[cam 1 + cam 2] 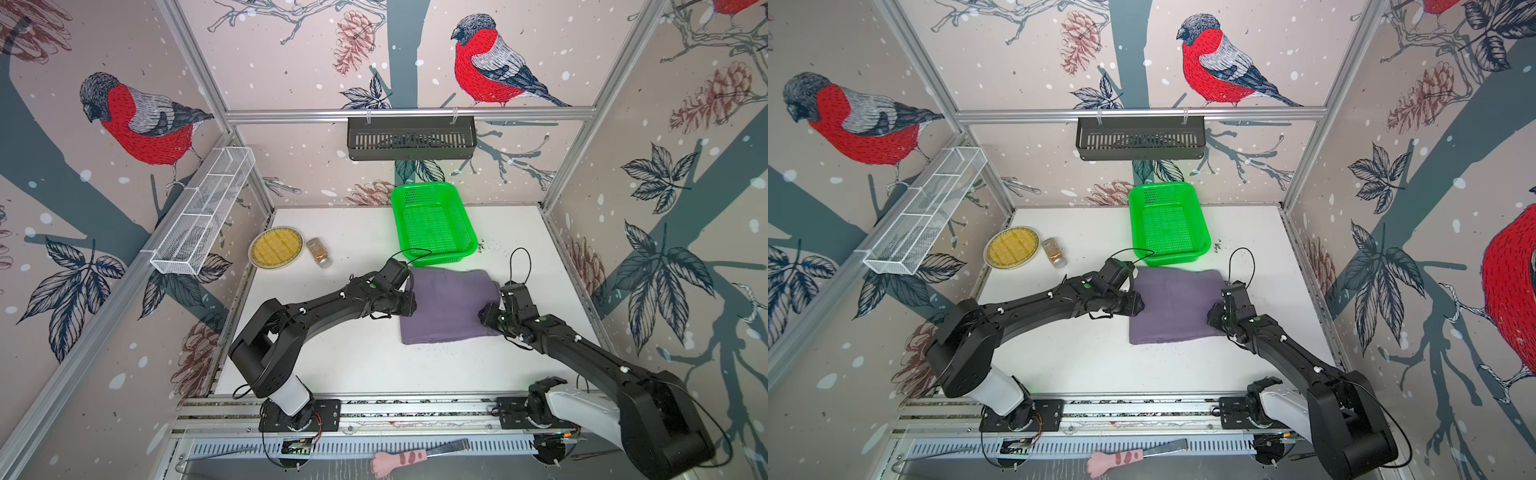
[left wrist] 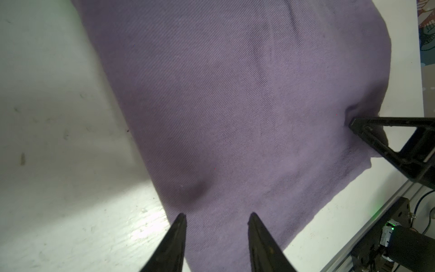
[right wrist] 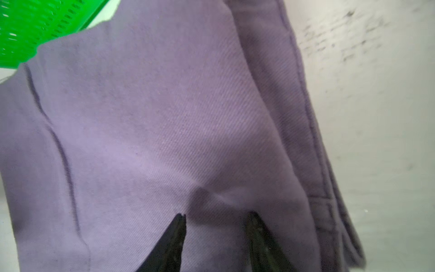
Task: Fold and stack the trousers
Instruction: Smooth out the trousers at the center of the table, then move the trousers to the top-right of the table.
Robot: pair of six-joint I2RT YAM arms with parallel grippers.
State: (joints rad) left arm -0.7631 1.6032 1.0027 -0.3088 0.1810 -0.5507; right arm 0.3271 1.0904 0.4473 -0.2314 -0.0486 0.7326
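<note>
Lying folded square on the counter (image 1: 353,361) just beside the green basket (image 1: 436,255), the trousers (image 1: 451,305) look done bar final placing; left tool (image 2: 217,214) and right tool (image 3: 217,214) sit half-parted at their edges, gripping nothing.

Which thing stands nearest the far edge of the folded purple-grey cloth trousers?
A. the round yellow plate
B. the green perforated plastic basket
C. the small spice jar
B: in a top view the green perforated plastic basket sits just behind the folded purple-grey cloth trousers.
</note>
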